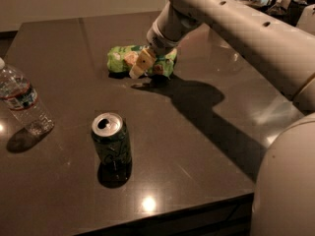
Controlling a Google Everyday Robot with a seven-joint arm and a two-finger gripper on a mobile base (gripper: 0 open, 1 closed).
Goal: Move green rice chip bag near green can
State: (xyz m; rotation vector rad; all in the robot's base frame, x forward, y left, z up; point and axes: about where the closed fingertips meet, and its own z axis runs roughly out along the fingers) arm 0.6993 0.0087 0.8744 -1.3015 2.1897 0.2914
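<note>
Dark glossy surface [197,146], smooth and stone-like with lamp glints on it, fills your view, pale wall behind. Your green rice chip bag [118,58] lies flat toward the far middle of the surface. Its long axis runs left-right across the picture, roughly along the far edge, one end pointing at the left side, the other showing just right of the claw. It's crinkled light-green foil, lumpy and puffy, with orange-pink chip prints.

Your claw [139,68] sits down on the bag's near right part, pale tip angled toward the front-left. You can't tell how wide it is open or whether it has hold of the bag. A thick off-white arm [236,23], smooth and tube-shaped, comes in from the upper right.

The green can [111,140] stands upright nearer the front, well apart from the bag: a short dark green metal cylinder with a silver top. A clear plastic water bottle [22,100] with a red-and-white label stands at the left edge
</note>
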